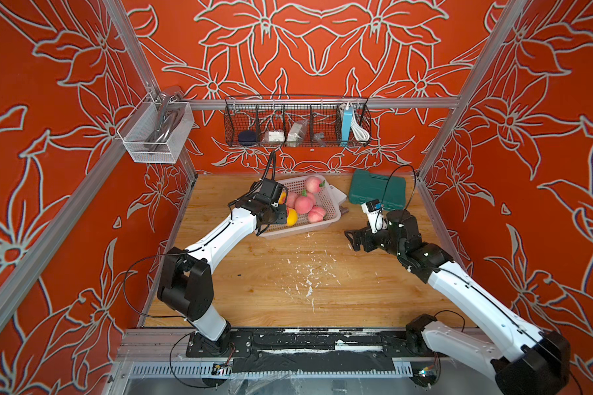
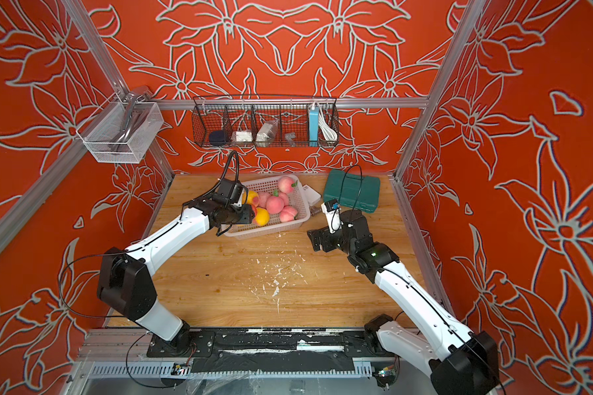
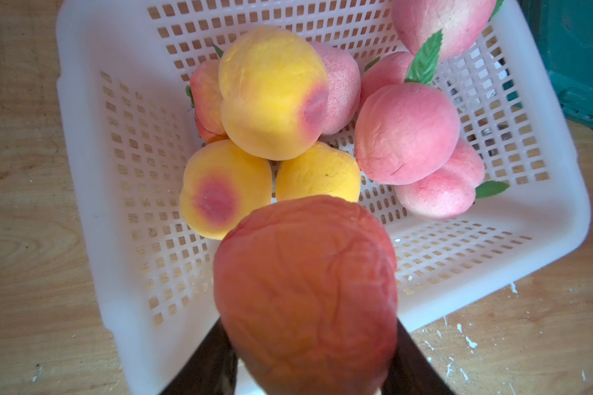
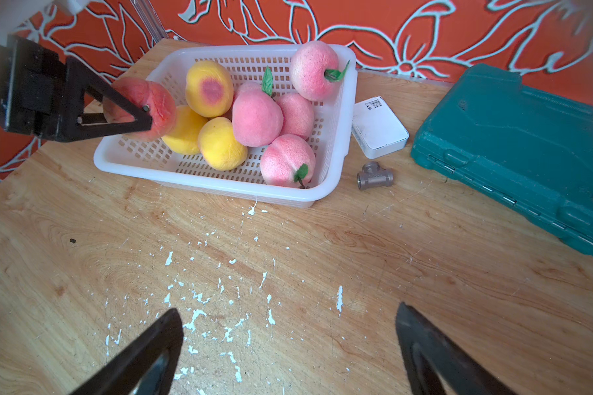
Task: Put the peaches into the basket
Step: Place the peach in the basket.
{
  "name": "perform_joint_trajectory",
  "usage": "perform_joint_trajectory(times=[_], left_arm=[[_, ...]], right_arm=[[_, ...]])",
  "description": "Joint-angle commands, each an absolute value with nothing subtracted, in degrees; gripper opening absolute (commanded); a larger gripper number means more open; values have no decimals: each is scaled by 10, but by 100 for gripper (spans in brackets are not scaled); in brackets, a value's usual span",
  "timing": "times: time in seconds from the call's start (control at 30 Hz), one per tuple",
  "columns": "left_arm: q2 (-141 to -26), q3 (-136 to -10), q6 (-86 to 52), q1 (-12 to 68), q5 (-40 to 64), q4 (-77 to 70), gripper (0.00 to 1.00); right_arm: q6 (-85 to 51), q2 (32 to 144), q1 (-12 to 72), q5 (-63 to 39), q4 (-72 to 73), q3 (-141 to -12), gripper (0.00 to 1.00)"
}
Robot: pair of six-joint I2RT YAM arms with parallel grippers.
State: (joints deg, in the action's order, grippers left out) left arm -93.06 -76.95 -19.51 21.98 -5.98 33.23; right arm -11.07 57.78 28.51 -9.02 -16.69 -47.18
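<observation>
Orange flower-patterned walls closed in a pale wooden tabletop, and toward its back stood the white rectangular plastic basket with perforated grid sides. A heap of soft round pink and yellow-orange peaches already lay inside, crowded toward the middle and the far end. The left gripper was clamped on one more wrinkled red-orange peach, its black fingers pressing in from opposite sides. That fruit hung inside the rim at the basket's end nearest the left arm. It was above a bare patch of grid floor and just beside the yellow peaches, apparently not touching them. From there the way in looked straight down, so letting go should have been enough, though the peach might have rolled against its neighbours. The right gripper waited spread wide and empty over bare wood, well apart from the basket. No peach showed loose on the table.
</observation>
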Motion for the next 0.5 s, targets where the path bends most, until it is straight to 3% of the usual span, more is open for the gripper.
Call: perform_joint_trajectory(times=[0.0,0.47], left_arm=[[-947,-765,-198,214,-72,340,37],[-974,-751,-204,212,-70,331,39]], right_arm=[[-106,567,284,-89,-159,-467,99],[-105,561,284,-89,-158,-462,99]])
